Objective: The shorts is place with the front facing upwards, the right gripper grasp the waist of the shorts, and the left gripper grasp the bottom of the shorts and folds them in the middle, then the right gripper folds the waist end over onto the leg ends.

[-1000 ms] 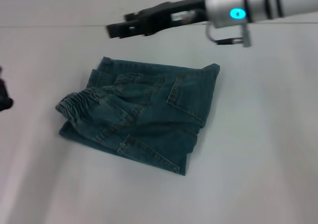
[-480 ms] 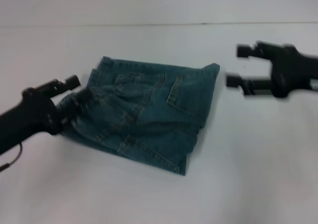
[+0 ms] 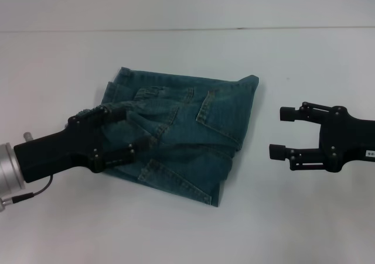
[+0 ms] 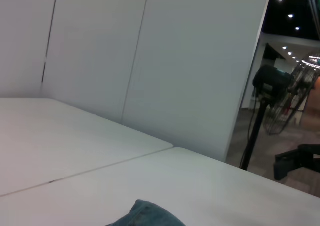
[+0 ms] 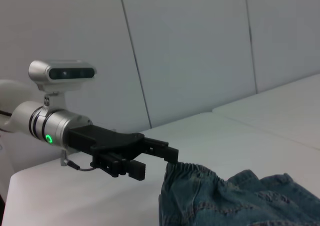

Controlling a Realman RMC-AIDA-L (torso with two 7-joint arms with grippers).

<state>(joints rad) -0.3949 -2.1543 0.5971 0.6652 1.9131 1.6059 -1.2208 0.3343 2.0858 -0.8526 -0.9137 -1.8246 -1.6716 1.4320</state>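
Left gripper (image 3: 120, 134) jaws apart, hovering above the left part of the folded shorts (image 3: 187, 129). Right gripper (image 3: 282, 133) jaws apart, empty, off the right of the shorts. Shorts lie mid-table (image 3: 176, 235).

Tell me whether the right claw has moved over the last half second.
Yes. The black right claw with the white label, open, has dropped lower and nearer the camera, staying beside the folded blue-green denim shorts' right edge without touching them.

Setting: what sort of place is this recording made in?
Probably a lab or office workspace: shorts on a plain white table, pale panel walls, and an open hall with ceiling lights beyond.
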